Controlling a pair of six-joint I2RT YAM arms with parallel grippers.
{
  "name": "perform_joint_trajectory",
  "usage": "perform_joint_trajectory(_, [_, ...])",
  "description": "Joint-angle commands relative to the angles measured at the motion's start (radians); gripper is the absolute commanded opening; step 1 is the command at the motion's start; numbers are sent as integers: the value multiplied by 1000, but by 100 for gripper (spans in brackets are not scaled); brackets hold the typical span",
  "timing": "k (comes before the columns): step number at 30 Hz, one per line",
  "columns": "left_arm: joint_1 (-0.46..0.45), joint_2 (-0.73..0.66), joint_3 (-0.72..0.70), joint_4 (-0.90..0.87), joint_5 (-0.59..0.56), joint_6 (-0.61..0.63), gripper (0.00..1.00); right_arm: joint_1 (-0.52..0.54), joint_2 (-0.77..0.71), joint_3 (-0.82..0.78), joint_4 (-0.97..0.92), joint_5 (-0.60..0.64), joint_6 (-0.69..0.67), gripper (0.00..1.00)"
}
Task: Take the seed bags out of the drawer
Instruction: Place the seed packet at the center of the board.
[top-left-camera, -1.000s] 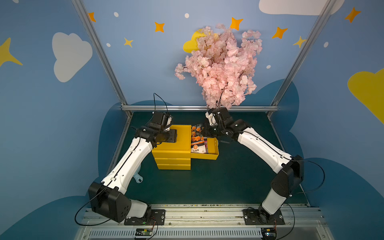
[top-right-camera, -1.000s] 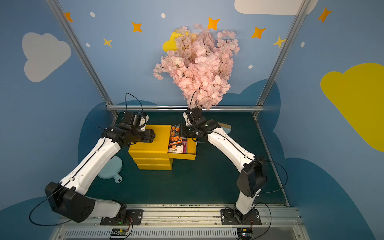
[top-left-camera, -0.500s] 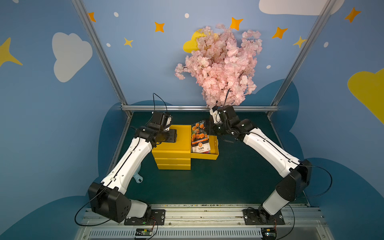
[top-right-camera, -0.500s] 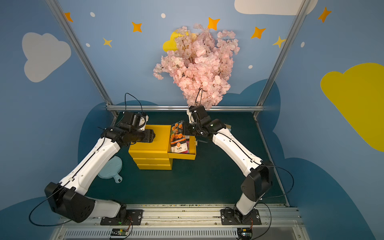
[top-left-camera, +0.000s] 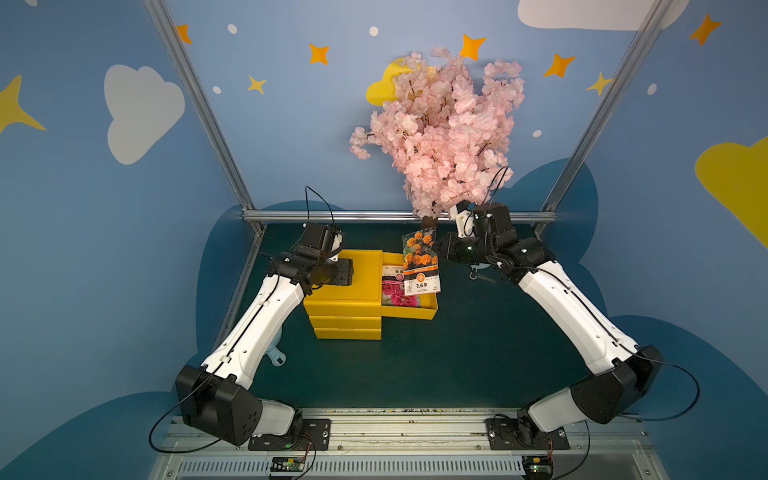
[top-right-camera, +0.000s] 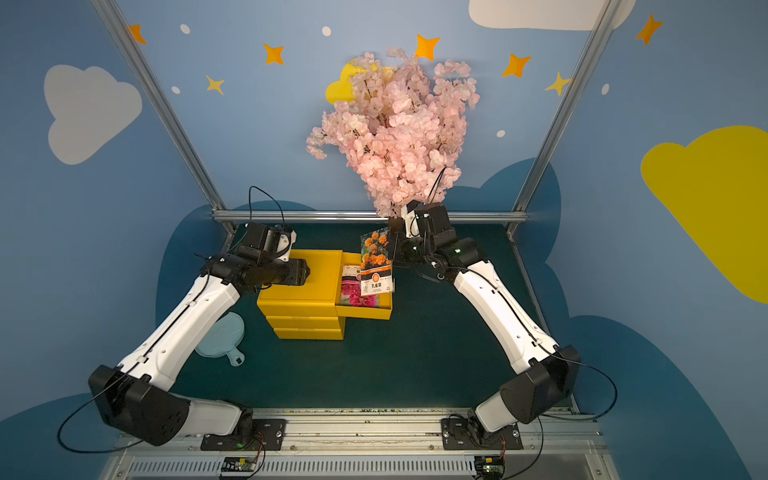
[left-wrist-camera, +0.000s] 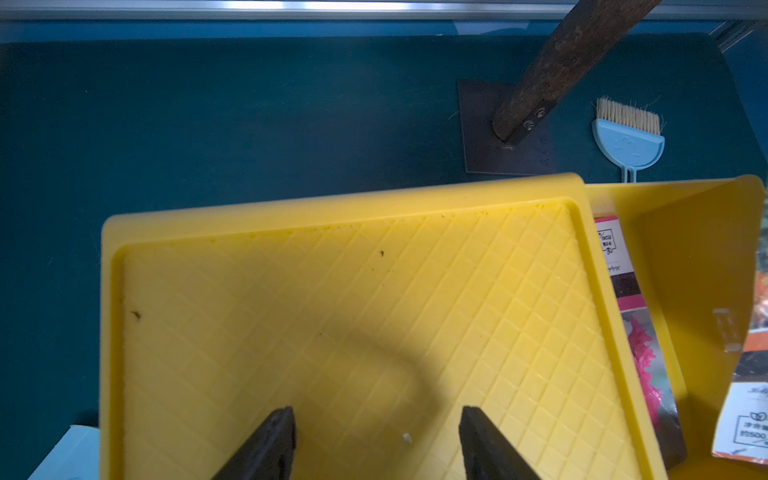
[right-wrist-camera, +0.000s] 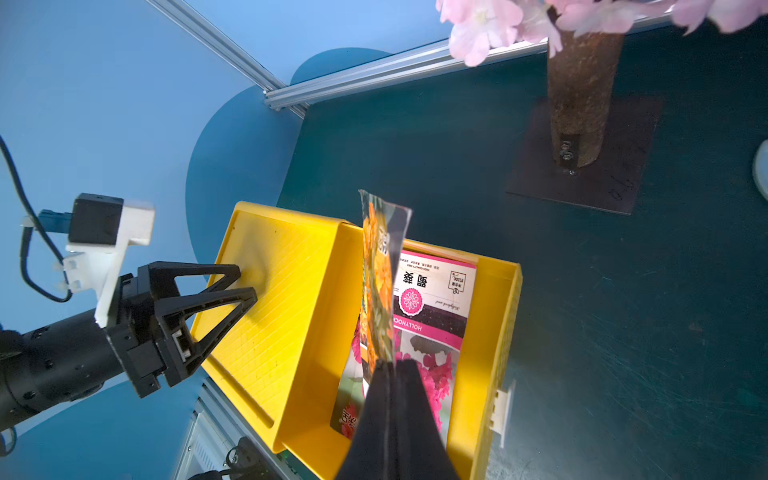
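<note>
My right jaws are pressed together on one edge of the marigold seed bag (top-left-camera: 420, 266), which hangs upright in the air over the pulled-out drawer (top-left-camera: 409, 312). The pink-flower seed bag (top-left-camera: 398, 291) lies flat inside that drawer. My left jaws are spread and hold nothing, at the top of the yellow cabinet (top-left-camera: 345, 328).
</note>
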Motion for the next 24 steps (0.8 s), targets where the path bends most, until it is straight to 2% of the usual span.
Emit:
perform_joint_trajectory(1, [5,27,-21,-151,18,-10,67,-22,-60,-36,-25,-39,-16,0])
perform_joint_trajectory(11, [5,31,-14,-156,20,-6,67,-201,-226,-174,-29,-192,-31,0])
perform_joint_trajectory(16, [6,33,-8,-158,23,-5,67,-362,-298,-245,-41,-294,-41,0])
perform_joint_trajectory(22, [7,34,0,-162,24,-2,67,-551,-329,-314,-62,-351,-76,0])
perform_joint_trajectory(24, [7,33,2,-163,24,0,67,-579,-323,-336,-65,-327,-101,0])
